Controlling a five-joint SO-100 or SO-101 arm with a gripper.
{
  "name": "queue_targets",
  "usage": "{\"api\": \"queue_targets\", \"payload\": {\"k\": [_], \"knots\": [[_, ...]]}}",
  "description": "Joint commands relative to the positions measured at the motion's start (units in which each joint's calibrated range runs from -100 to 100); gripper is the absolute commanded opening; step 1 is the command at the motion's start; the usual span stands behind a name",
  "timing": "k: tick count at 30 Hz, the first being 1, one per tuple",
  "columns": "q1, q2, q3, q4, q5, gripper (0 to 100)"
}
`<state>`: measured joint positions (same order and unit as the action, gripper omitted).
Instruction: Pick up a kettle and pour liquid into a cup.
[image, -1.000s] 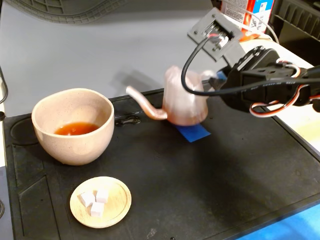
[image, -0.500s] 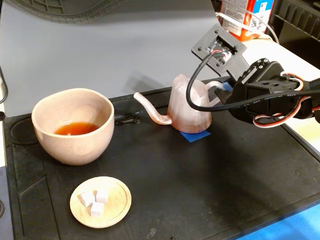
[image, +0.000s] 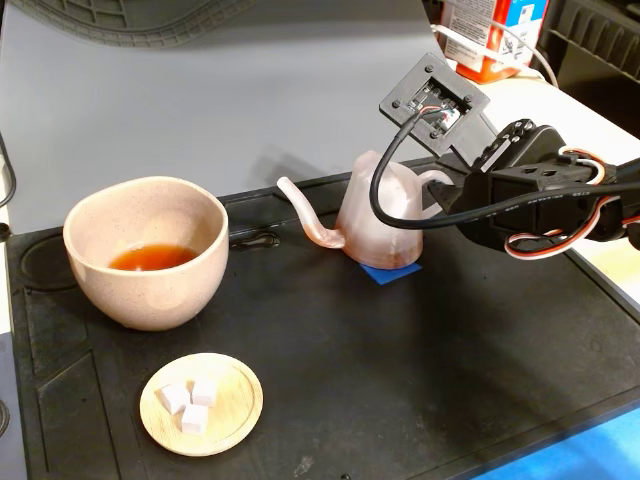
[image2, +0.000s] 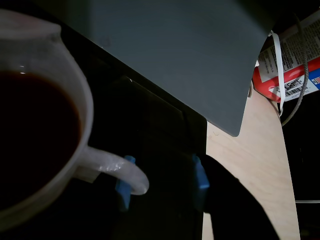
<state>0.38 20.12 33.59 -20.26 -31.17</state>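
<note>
The pinkish translucent kettle (image: 375, 215) stands upright on a blue tape patch (image: 392, 272) on the black mat, its spout pointing left toward the cup (image: 145, 255). The beige speckled cup holds reddish-brown liquid (image: 150, 257). My gripper (image: 445, 200) is at the kettle's right side, by the loop handle (image: 436, 180). In the wrist view the kettle (image2: 75, 90) fills the left with dark liquid (image2: 32, 132) inside. My gripper (image2: 162, 182) is open there, and the handle (image2: 120, 170) lies between the blue-padded fingers (image2: 200, 177), close to the left one.
A small wooden dish (image: 225, 425) with three white cubes lies at the mat's front left. A red-and-white carton (image: 480, 35) stands at the back right, and also shows in the wrist view (image2: 287, 70). A grey board (image: 250, 80) rises behind the black mat (image: 380, 380).
</note>
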Motion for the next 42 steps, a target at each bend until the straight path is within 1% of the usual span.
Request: {"api": "queue_targets", "payload": {"k": [1,3,10,12,16,17,18,19,20,21,25,27,29,31,33,35,36,38,40,41,42], "knots": [[-0.4,-0.8,-0.2,-0.2,-0.1,15],[-0.6,-1.0,2.8,-0.4,-0.2,15],[-0.2,-1.5,3.4,-0.2,-0.4,15],[0.0,-3.2,7.6,-1.0,-0.5,15],[0.1,-15.3,22.3,-0.9,-0.5,14],[0.0,-23.3,30.5,-0.9,-0.6,14],[0.1,-30.0,35.6,-0.4,-0.8,11],[0.1,-35.9,39.8,-0.4,-3.2,3],[0.1,-40.5,42.9,-0.8,-4.9,1],[0.0,-42.6,44.2,-0.9,-5.7,1],[-0.3,-54.8,48.8,-0.2,-13.3,1],[0.0,-62.0,53.6,-0.2,-17.7,1],[0.0,-69.1,60.2,-0.2,-21.0,1],[-0.3,-74.6,65.0,-0.1,-21.4,1],[-0.2,-78.4,65.4,6.9,-21.5,1],[-0.4,-85.0,65.6,19.8,-21.5,1],[-0.4,-86.1,65.7,22.5,-21.5,1],[-0.4,-93.0,66.2,40.3,-21.5,1],[-0.4,-97.5,66.3,52.4,-21.5,1],[-0.4,-101.5,66.3,63.2,-21.1,1],[-0.4,-103.1,66.3,67.9,-21.1,1]]}}
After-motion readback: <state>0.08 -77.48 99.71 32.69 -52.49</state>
